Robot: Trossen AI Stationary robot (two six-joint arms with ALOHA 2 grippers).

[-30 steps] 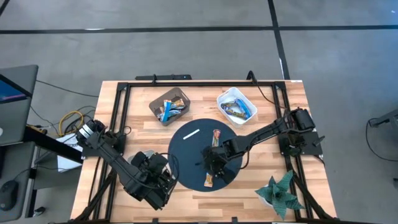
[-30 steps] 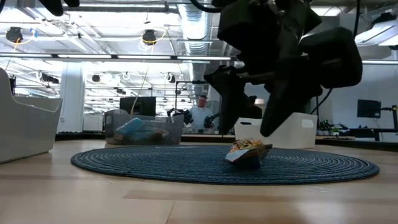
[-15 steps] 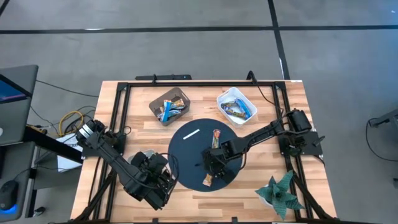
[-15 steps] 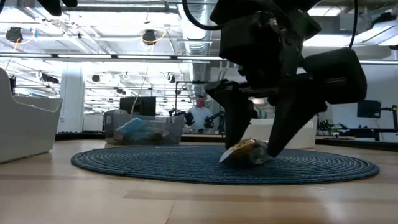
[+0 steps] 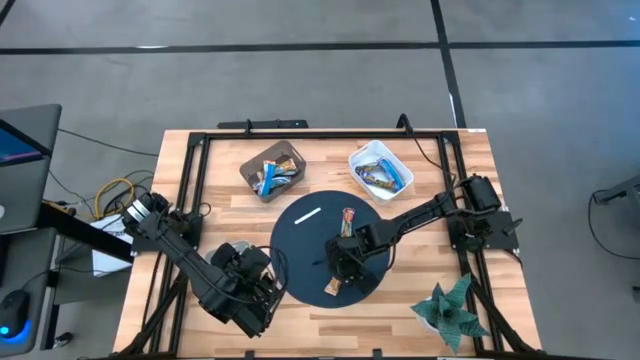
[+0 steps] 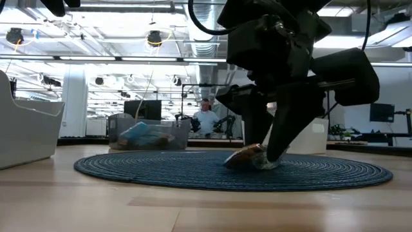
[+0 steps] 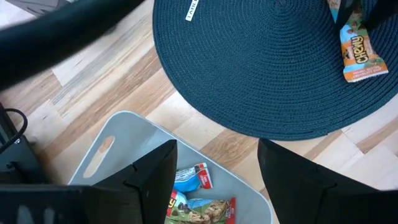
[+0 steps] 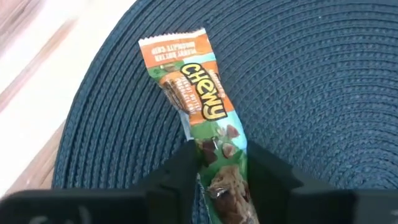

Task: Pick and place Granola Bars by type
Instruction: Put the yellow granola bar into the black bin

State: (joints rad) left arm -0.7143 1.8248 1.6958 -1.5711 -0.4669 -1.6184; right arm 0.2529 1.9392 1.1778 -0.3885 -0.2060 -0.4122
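Note:
An orange and green granola bar lies on the round dark blue mat, toward its near edge. My right gripper is down on the mat and shut on the bar's middle. A second bar and a thin white stick rest on the mat's far part. More bars fill a brown bin and a white bin at the far side. My left gripper hangs open at the near left over a pale bin holding a few bars. My right gripper pinches the middle of the bar between its two fingers, one on each long edge. The fingers come from above, slanting down. The bar's remaining length lies on the mat on both sides of the fingers.
Black rails frame the table. A green paper plant stands at the near right corner. Bare wood lies between the mat and the two far bins. In the low view a person shows in the room beyond the table.
My right gripper has come down over the bar on the mat. Its fingers first stood wide on either side of it, then closed in on its middle. The bar has shifted slightly on the mat.

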